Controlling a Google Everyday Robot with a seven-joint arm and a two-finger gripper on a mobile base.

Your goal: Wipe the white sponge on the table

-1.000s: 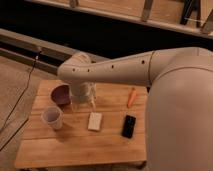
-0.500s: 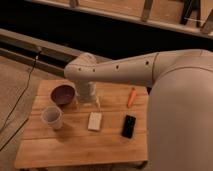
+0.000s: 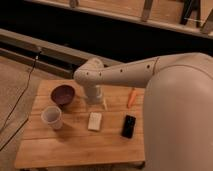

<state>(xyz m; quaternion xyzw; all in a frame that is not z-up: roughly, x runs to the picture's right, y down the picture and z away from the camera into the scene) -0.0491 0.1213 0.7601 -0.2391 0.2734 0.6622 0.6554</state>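
The white sponge point(image 3: 95, 121) lies flat on the worktop point(image 3: 75, 145), near the middle. It is a small pale block, and nothing is touching it.

Just behind the sponge, the gripper point(image 3: 96, 105) hangs above the wood and points down. Its two fingers stand wide apart and hold nothing. There is a wide gap between the gripper and the sponge.

The big white arm point(image 3: 125, 75) comes in from the right side. It runs nearly level over the back of the worktop. Then it bends at a round joint point(image 3: 90, 75) and drops straight down to the gripper. The arm has a row of little dark dots along its side. The robot's wide white body point(image 3: 180, 120) fills the right part of the view.

To the right of the sponge lies a black phone point(image 3: 129, 126), close by but not touching. Behind the phone lies a thin orange thing point(image 3: 132, 97); I cannot tell what it is. To the left of the sponge stands a white cup point(image 3: 52, 117), upright. Behind the cup sits a dark red bowl point(image 3: 63, 94), just left of the gripper.

A dark cable point(image 3: 20, 100) runs along the floor on the left.
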